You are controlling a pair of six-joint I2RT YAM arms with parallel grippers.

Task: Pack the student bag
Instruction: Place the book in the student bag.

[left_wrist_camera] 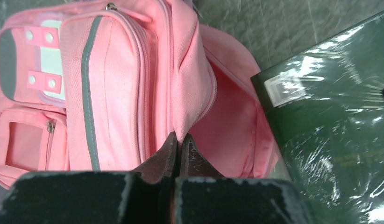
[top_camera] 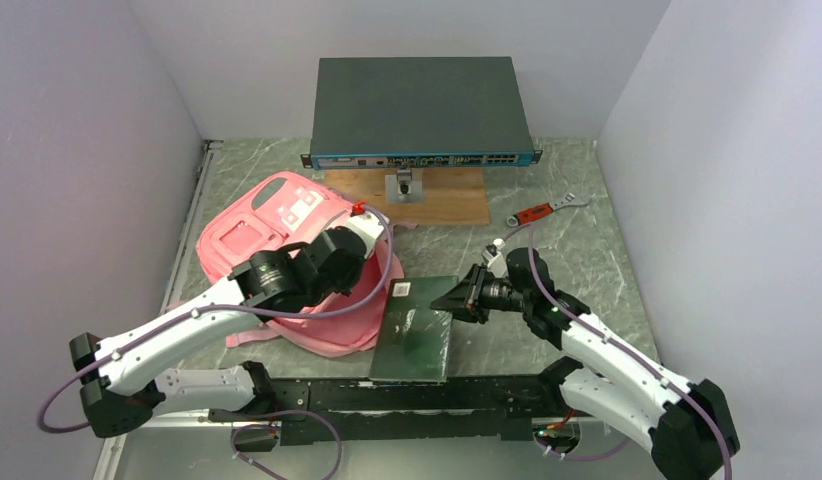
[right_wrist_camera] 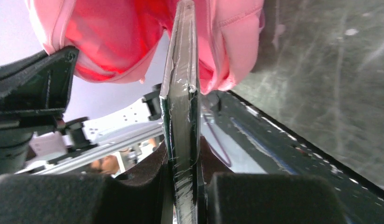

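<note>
— So, where is the student bag [top_camera: 249, 235]?

— Left of centre in the overhead view, lying on the marbled table [top_camera: 587, 260] with its front pockets facing up. Its opening faces the lower right of the frame.

— And the left gripper [top_camera: 372, 240]?

— Over the bag's right side. In the left wrist view the gripper [left_wrist_camera: 179, 140] has its jaws pressed together on the rim of the opening, where the pink fabric folds down to the tips. The pink lining shows just right of them.

— What about the right gripper [top_camera: 462, 297]?

— Right of centre, clamped on the right edge of a green wrapped book [top_camera: 415, 335]. The right wrist view shows the book [right_wrist_camera: 181, 93] edge-on between the fingers [right_wrist_camera: 150, 163], its far end up against the bag [right_wrist_camera: 232, 42].

— Is the book inside?

— No. From the left wrist camera the book [left_wrist_camera: 330, 130] sits just beside the open mouth, at the right of the frame, clear wrap shining, with a white label [left_wrist_camera: 286, 86] near its corner.

— Anything else on the table?

— At top centre a dark grey flat box [top_camera: 422, 105] with a row of ports stands over a wooden board [top_camera: 457, 200]. A red-handled wrench [top_camera: 545, 210] lies to the right of the board.
</note>
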